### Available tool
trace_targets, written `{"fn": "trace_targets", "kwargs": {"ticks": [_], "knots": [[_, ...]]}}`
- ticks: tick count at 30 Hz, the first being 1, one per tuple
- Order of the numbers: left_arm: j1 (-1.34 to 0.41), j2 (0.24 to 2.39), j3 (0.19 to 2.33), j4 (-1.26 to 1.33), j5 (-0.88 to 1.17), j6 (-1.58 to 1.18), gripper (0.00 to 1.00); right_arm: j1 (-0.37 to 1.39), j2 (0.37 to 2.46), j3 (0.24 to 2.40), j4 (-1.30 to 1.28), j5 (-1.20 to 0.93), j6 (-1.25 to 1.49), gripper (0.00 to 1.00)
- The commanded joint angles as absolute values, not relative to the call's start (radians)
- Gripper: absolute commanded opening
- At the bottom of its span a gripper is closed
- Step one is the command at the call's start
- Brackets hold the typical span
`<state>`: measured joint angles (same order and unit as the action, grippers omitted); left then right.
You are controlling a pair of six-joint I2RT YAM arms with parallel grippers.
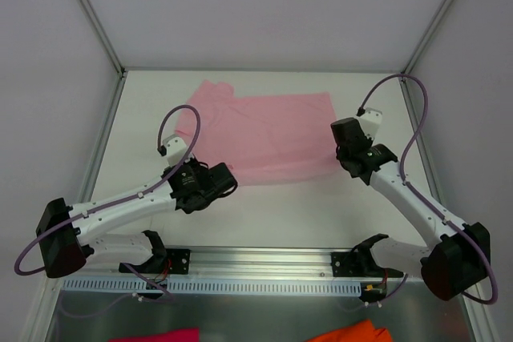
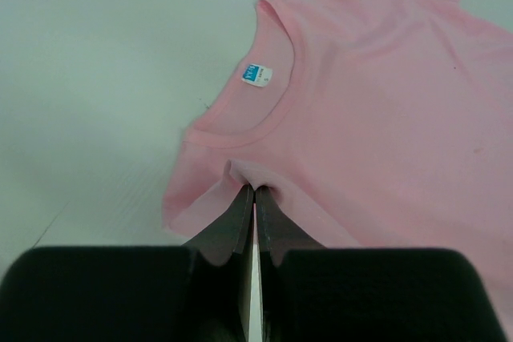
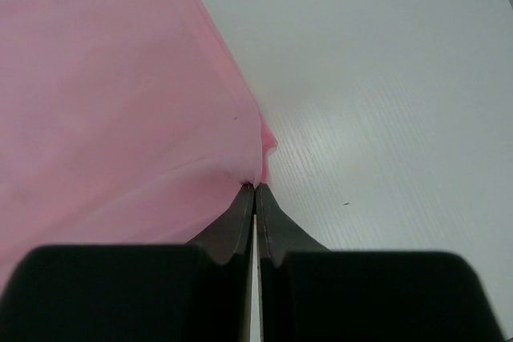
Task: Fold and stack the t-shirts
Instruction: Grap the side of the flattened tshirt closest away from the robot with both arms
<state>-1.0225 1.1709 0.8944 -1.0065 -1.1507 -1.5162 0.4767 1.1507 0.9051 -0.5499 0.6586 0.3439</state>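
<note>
The light pink t-shirt [image 1: 264,135] lies spread on the white table. In the left wrist view its neckline and small white neck label [image 2: 256,74] face the camera. My left gripper [image 2: 254,190] is shut on a pinch of the t-shirt's shoulder just below the collar; in the top view it [image 1: 230,183] sits at the shirt's near left edge. My right gripper [image 3: 255,187] is shut on the edge of the t-shirt [image 3: 120,118] at a corner; in the top view it [image 1: 343,167] is at the shirt's near right corner.
A metal rail [image 1: 256,266] runs along the near edge between the arm bases. A magenta cloth scrap [image 1: 156,334] and an orange cloth scrap [image 1: 353,331] lie below it. White walls with metal posts [image 1: 92,14] enclose the table.
</note>
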Motion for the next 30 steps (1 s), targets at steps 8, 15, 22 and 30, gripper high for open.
{"fn": "trace_targets", "kwargs": {"ticks": [8,15,22,30], "knots": [[-0.994,1.166,0.885,-0.72,-1.147,-1.19,0.0,0.46,1.097,0.901,-0.551,0.637,0.33,0.01],[-0.989,1.14,0.868,-0.664,-1.134,-1.135,0.0,0.453,1.079,0.954,-0.68,0.69,0.334,0.01],[-0.989,1.104,0.844,-0.623,-1.129,-1.097,0.0,0.454,0.99,0.867,-0.698,0.686,0.359,0.12],[-0.989,1.111,0.821,-0.523,-1.091,-1.031,0.0,0.479,0.871,0.738,-0.745,0.675,0.403,0.46]]}}
